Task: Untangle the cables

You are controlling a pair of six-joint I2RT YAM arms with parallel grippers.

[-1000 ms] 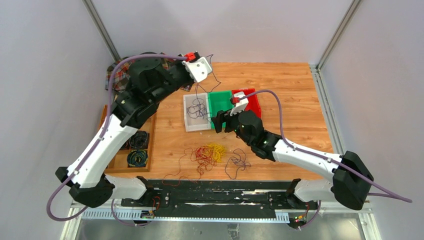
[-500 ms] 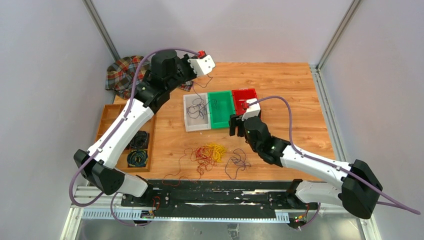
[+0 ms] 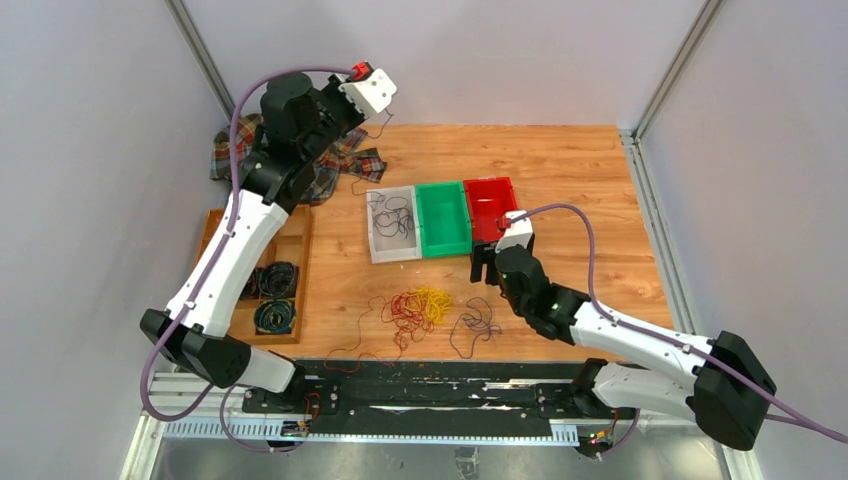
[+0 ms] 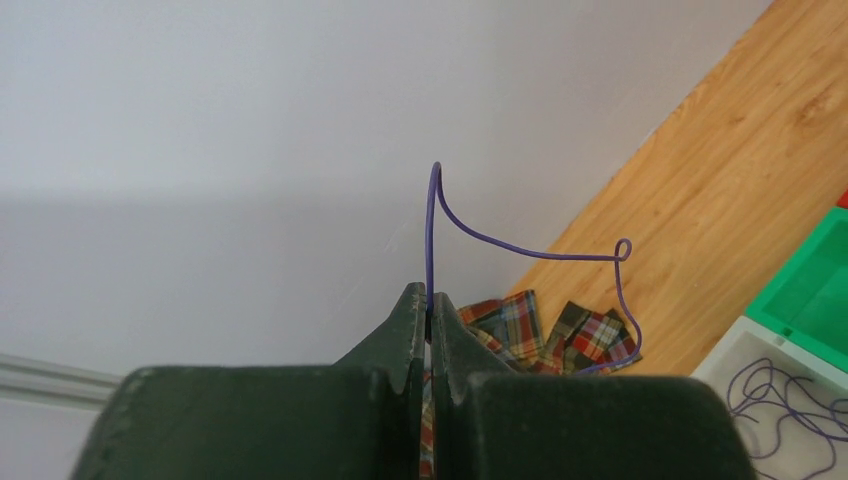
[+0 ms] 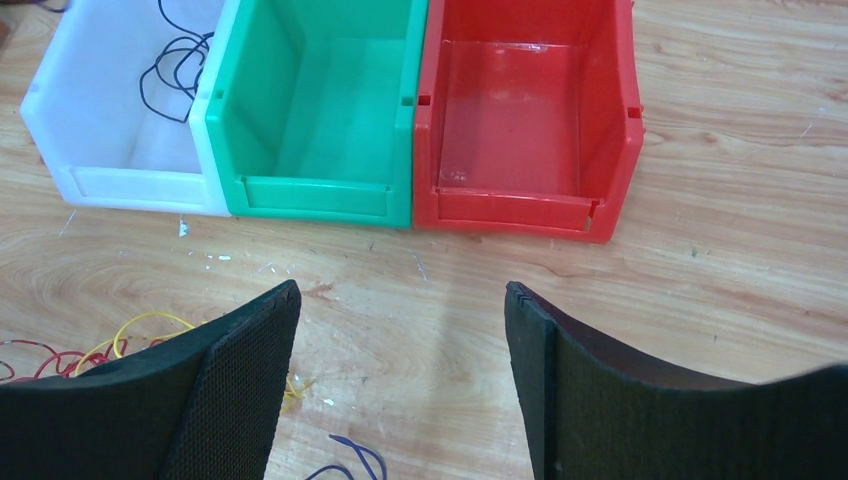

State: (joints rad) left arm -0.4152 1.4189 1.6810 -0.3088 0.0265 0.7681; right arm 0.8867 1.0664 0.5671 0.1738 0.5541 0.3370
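We see the left gripper (image 4: 428,305) held high up by the far wall; its two dark fingers are squeezed tight together on one thin purple wire (image 4: 520,252). The wire pokes up from between the fingertips, bends over, makes a tiny loop and hangs down in front of the checked cloth (image 4: 595,335).

More thin purple wires (image 3: 392,214) lie curled inside the see-through white plastic bin (image 3: 395,256); the green plastic bin (image 5: 315,195) and the red plastic bin (image 5: 515,210) stand side by side next to it.

The right gripper (image 5: 400,292) hangs low over the wooden table (image 3: 580,180), just in front of the red bin; its two black fingers are wide apart over bare wood. The loose pile of red, yellow and purple wires (image 3: 425,305) lies on the table just beside those fingers, on their left; none of it is between them.
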